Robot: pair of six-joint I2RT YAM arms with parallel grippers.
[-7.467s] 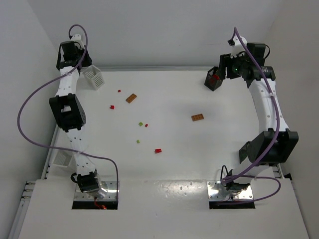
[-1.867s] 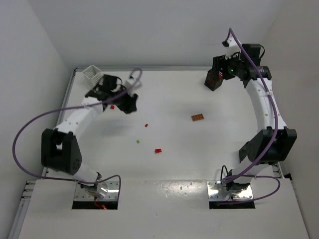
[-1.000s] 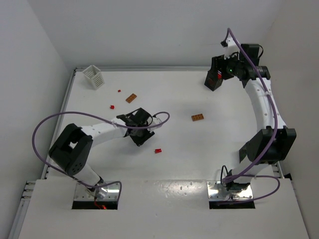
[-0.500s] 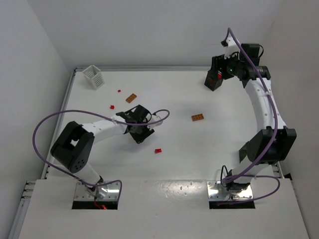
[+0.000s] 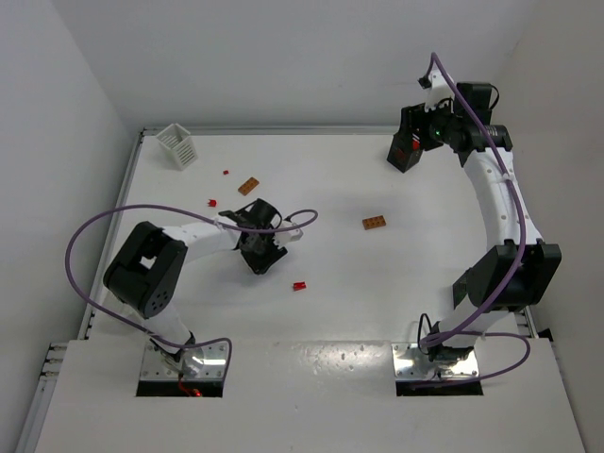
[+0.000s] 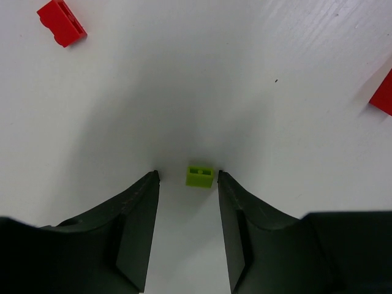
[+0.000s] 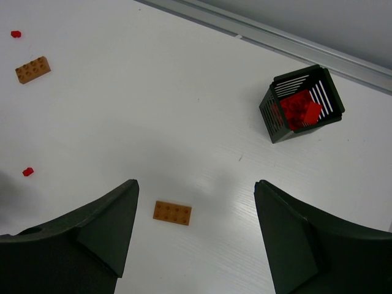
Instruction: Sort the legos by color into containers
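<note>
My left gripper [image 6: 187, 176] is open and low over the table, with a tiny yellow-green lego [image 6: 200, 176] lying between its tips, nearer the right finger. In the top view the left gripper [image 5: 260, 249] hides that brick. Red legos [image 5: 299, 284] [image 5: 212, 202] [image 5: 226, 173] and orange-brown plates [image 5: 249, 186] [image 5: 374, 223] lie scattered. My right gripper [image 7: 196, 184] hangs high, wide open and empty, by a black basket. The black basket [image 7: 277, 113] holds red legos [image 7: 299, 109]. A white basket [image 5: 176, 145] stands at the far left corner.
A red brick [image 6: 61, 22] lies ahead of the left fingers and another red piece [image 6: 384, 95] shows at the right edge. The right arm [image 5: 505, 208] arches along the table's right side. A metal rail [image 7: 263, 38] marks the far edge.
The left arm swung from the white basket to mid-table, and over the last second its gripper crept slightly back and left while the jaws widened a little. The right arm held still.
</note>
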